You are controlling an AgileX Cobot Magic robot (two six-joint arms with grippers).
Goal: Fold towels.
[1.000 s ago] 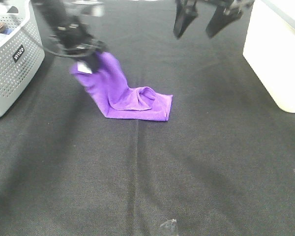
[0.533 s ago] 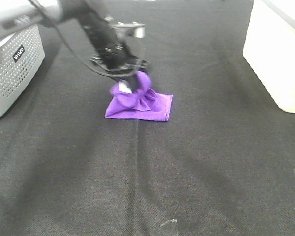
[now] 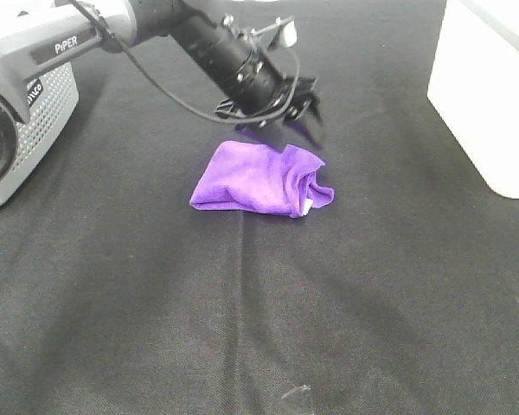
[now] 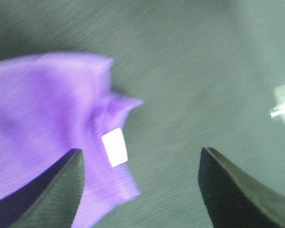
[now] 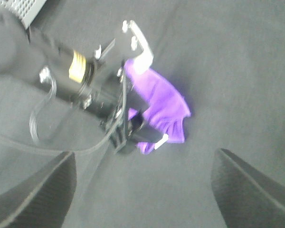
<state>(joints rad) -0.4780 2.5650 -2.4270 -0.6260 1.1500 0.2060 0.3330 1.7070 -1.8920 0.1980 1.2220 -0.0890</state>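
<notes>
A bright purple towel (image 3: 258, 180) is seen folded into a rumpled bundle on the black cloth-covered table (image 3: 242, 328), just above the middle of the high view. A small white tag (image 4: 114, 147) shows at one corner. The left gripper (image 3: 285, 117) is held just above the towel's upper right edge, fingers apart and nothing between them. The right gripper (image 5: 142, 190) is seen only in its own wrist view, fingers spread wide. A grey perforated basket (image 3: 35, 130) is placed at the upper left, a white box (image 3: 489, 95) at the upper right.
</notes>
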